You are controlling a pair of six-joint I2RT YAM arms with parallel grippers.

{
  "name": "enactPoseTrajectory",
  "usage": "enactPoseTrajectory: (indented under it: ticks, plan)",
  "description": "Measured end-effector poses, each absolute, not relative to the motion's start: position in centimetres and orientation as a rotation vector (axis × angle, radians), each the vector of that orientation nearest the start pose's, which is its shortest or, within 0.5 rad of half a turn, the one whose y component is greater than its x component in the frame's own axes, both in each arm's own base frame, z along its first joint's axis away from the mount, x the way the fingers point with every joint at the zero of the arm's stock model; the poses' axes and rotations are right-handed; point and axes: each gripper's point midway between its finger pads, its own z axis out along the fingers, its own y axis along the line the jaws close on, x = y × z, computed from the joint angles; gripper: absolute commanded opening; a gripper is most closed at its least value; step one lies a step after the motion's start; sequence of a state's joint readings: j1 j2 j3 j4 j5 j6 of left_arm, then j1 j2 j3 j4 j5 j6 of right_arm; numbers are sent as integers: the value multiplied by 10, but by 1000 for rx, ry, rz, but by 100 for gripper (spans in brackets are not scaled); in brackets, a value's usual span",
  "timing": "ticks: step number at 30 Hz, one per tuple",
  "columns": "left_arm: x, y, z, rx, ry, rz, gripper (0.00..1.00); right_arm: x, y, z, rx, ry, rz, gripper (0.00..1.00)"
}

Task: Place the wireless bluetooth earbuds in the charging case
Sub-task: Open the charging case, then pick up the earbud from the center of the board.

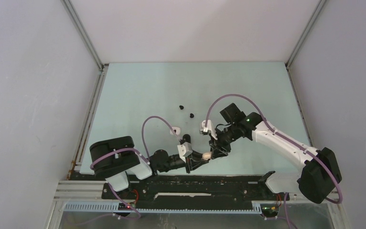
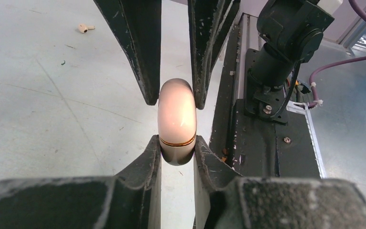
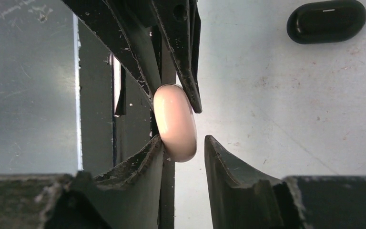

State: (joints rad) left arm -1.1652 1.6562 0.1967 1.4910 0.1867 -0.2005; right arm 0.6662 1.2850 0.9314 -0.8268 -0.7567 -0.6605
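We judge the main risk to be a slip. The charging case (image 2: pixel 176 109) is smooth and rounded like a pebble, and the left claw (image 2: pixel 177 145) is clenched on only its lower end, below the thin gold seam. A small twist could squirt it out or swing it round between the fingers.

The right claw (image 3: pixel 185 143) stands released at the case's other end. One finger touches the shell and the other is clear of it, so the touching finger could drag the case if that arm pulls away.

The seam looks shut, so the lid must be opened before anything goes in, and prying it could lever the case loose.

The case is glossy pale pink and is held close to the near edge of the surface (image 1: pixel 138 95), about midway along it. It is held clear of the surface.

The black earbuds (image 1: pixel 181 107) lie toward the middle of the surface, well apart from the case. A cream earbud (image 2: pixel 83 28) lies by itself. All are tiny and easy to fumble. A black case (image 3: pixel 326 20) rests nearby, closed.
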Motion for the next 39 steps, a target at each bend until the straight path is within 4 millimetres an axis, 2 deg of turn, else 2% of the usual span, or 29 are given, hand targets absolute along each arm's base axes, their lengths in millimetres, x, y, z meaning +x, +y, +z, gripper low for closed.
enactPoseTrajectory:
  ticks: [4, 9, 16, 19, 24, 27, 29, 31, 39]
  plan:
    - [111, -362, 108, 913, 1394, -1208, 0, 138, 233, 131, -1673, 1927, 1082, 41]
    - [98, -365, 109, 952, 1378, -1244, 0, 155, 235, 144, -1609, 1889, 1077, 44]
    - [97, -365, 109, 954, 1376, -1248, 0, 161, 234, 152, -1573, 1870, 1090, 48]
    - [97, -364, 111, 949, 1374, -1247, 0, 171, 226, 168, -1501, 1857, 1103, 48]
    - [99, -359, 141, 916, 1328, -1242, 0, 198, 199, 202, -1354, 1811, 1006, 46]
    - [101, -353, 163, 904, 1291, -1214, 0, 217, 176, 212, -1254, 1832, 909, 41]
    - [104, -351, 174, 904, 1271, -1188, 0, 234, 154, 209, -1160, 1891, 843, 37]
    - [109, -351, 175, 912, 1278, -1170, 0, 248, 136, 200, -1092, 1958, 794, 35]
    - [141, -339, 130, 852, 1428, -1185, 0, 299, 91, 151, -980, 2241, 564, 28]
